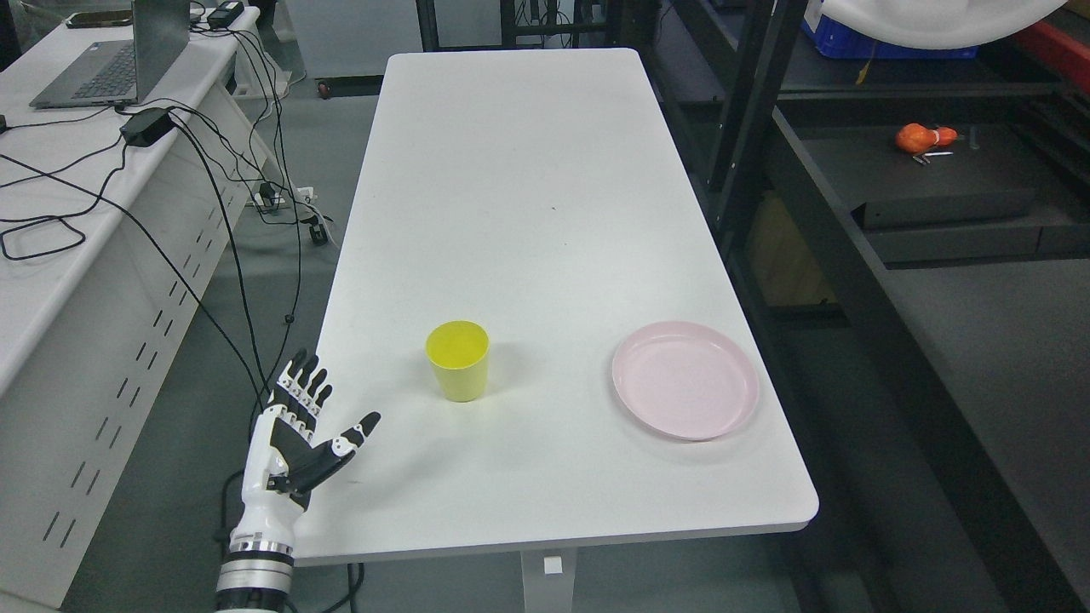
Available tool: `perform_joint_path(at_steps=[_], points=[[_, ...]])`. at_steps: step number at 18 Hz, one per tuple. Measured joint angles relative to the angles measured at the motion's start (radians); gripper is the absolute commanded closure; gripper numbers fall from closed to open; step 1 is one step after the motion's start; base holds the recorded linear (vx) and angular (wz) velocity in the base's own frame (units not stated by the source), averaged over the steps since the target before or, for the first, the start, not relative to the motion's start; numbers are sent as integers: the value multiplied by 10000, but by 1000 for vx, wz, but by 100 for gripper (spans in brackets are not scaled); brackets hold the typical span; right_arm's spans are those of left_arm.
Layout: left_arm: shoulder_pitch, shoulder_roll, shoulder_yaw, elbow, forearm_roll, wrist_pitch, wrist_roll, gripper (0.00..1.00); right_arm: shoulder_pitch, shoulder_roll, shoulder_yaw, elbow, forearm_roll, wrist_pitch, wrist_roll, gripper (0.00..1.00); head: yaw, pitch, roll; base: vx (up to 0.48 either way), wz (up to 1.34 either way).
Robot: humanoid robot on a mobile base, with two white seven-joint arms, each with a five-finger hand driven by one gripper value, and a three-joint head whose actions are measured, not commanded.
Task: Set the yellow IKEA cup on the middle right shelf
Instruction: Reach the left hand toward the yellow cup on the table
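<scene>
The left hand, jointed white and black, hovers at the table's near left edge, fingers straight and spread, holding nothing. The cup, a smooth yellow tapered tumbler, stands upright on the matte white top, well left of a round pink plate.

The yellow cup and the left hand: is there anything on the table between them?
No. In the head view, only bare white table lies between the open left hand and the upright yellow cup. They do not touch.
</scene>
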Motion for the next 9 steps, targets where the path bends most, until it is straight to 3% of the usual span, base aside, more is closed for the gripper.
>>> perform_joint_path(at_steps=[9], points=[[-642, 0, -114, 224, 184, -24, -56, 1, 1, 0, 0, 1, 0, 0, 0, 1, 0, 1, 0, 0, 0]])
